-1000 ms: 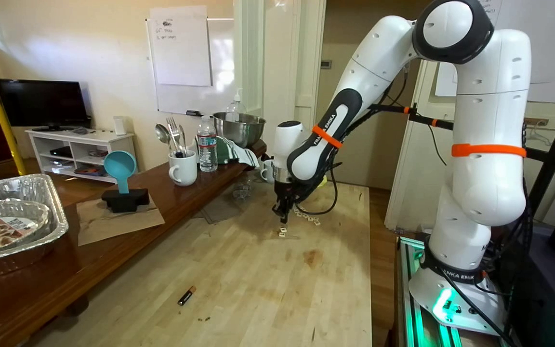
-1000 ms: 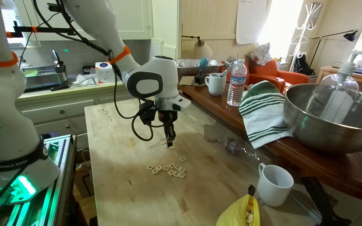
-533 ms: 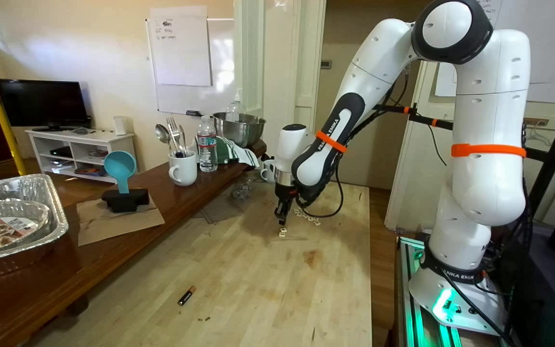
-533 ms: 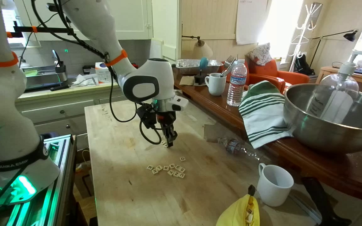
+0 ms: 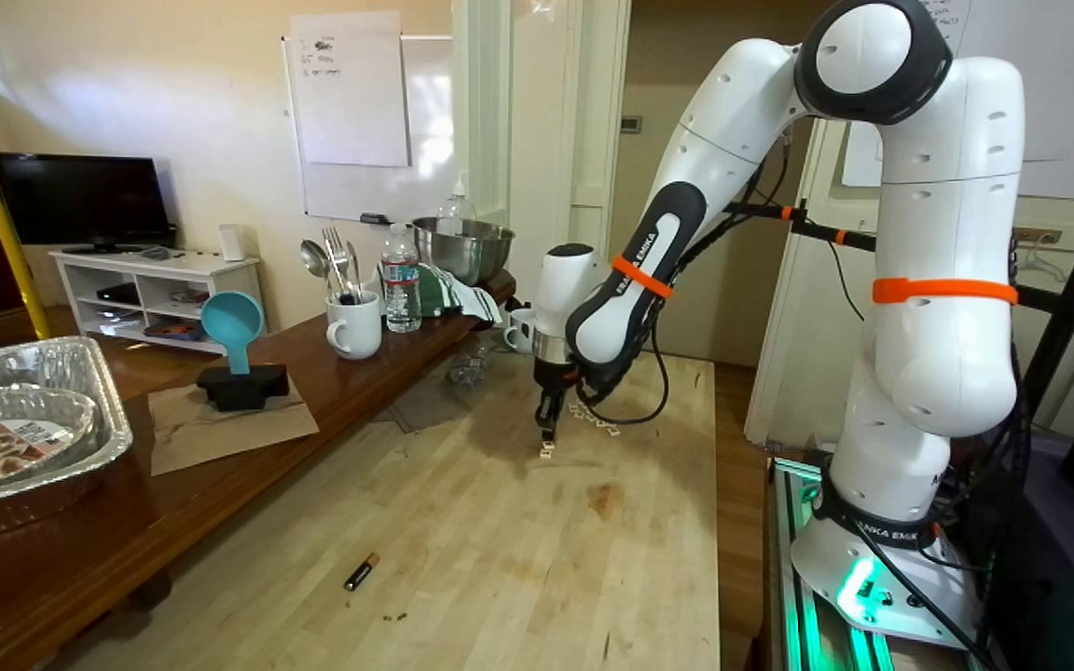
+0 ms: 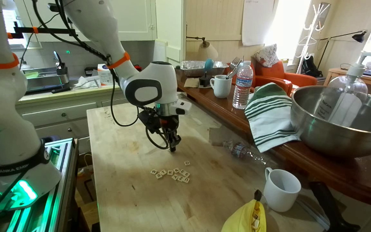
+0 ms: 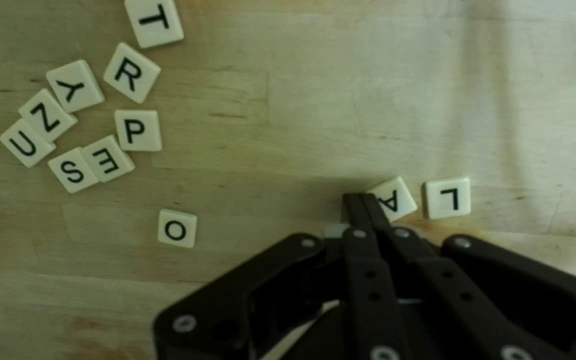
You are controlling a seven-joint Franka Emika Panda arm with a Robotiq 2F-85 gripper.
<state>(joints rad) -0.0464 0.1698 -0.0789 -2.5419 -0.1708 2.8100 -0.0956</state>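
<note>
Jaws pressed tight together, the gripper (image 7: 359, 196) hung right at the A tile (image 7: 398, 200), contact unclear! The L tile (image 7: 448, 198) sat just beside it, the O tile (image 7: 177, 228) well apart from it.

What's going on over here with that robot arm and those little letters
A robot arm has its claw shut, low over a wooden table, right at the A tile; whether it touches that tile I can't tell. The L tile lies beside the A. The O tile sits off alone, and more letter tiles lie loosely grouped elsewhere.
</note>
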